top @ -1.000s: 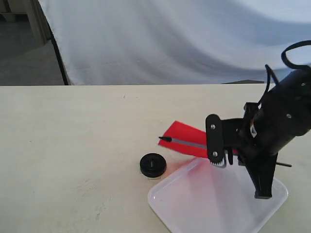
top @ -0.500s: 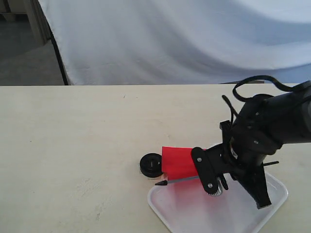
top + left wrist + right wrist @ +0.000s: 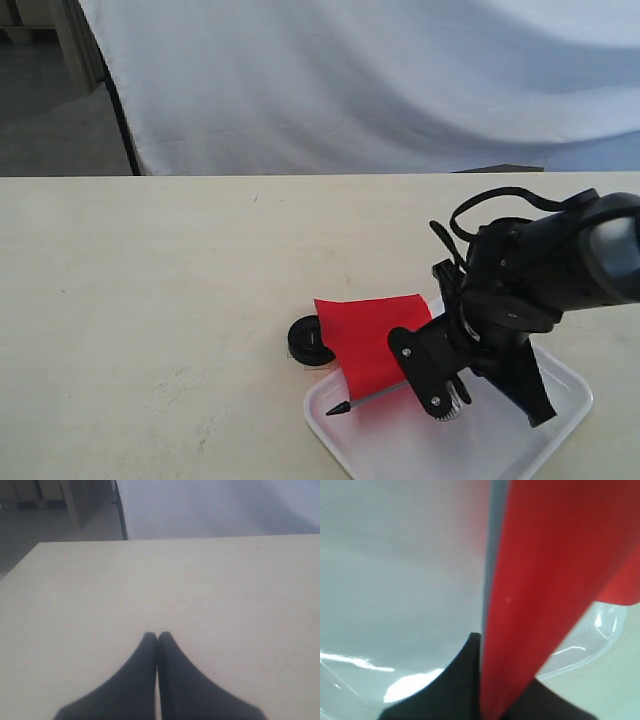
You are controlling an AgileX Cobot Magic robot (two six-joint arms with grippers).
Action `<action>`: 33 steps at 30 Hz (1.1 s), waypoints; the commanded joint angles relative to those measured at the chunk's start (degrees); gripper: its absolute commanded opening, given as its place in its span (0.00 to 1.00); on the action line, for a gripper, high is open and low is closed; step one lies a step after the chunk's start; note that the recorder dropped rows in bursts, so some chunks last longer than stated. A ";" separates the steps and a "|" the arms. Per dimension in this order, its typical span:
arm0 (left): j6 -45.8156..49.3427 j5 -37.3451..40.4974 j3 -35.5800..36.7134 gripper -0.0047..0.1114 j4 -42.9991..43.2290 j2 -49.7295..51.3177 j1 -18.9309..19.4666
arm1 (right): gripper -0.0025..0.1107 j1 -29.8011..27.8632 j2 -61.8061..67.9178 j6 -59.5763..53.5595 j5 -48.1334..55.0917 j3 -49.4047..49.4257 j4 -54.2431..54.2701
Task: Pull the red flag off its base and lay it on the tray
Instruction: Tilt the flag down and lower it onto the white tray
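Observation:
My right gripper point(image 3: 445, 385) is shut on the red flag point(image 3: 372, 335), low over the white tray point(image 3: 560, 425). The flag's stick slants down to its black tip point(image 3: 339, 408), which sits at the tray's left rim. Red cloth point(image 3: 545, 575) fills the right wrist view between the dark fingers point(image 3: 462, 680), with the grey-white sleeve point(image 3: 492, 540) beside it and the tray point(image 3: 395, 580) beneath. The black round base point(image 3: 308, 342) stands on the table just left of the tray, partly hidden by the cloth. My left gripper point(image 3: 157, 637) is shut, empty, over bare table.
A white cloth backdrop point(image 3: 350, 80) hangs behind the pale table point(image 3: 150, 300). A dark stand leg point(image 3: 120, 110) rises at the back left. The table's left half holds nothing but its own surface.
My right gripper has come down and leftward with the flag, from above the tray's far edge to low over the tray. The stick tip dropped to the tray's rim.

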 commanded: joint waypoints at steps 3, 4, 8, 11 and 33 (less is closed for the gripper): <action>-0.36 -0.26 0.09 0.04 0.15 -0.19 -0.16 | 0.02 0.08 0.13 -1.01 -0.02 2.79 -0.60; -0.36 -0.26 0.09 0.04 0.15 -0.19 -0.16 | 0.02 0.08 0.01 -1.39 0.26 3.35 -0.73; -0.36 -0.26 0.09 0.04 0.15 -0.19 -0.16 | 0.02 0.08 -5.20 2.12 3.82 4.66 -0.54; -0.36 -0.26 0.09 0.04 0.15 -0.19 -0.16 | 0.02 0.08 -10.21 -0.39 8.17 4.66 7.31; -0.36 -0.26 0.09 0.04 0.15 -0.19 -0.16 | 0.02 0.08 -17.03 -21.20 18.43 4.66 20.09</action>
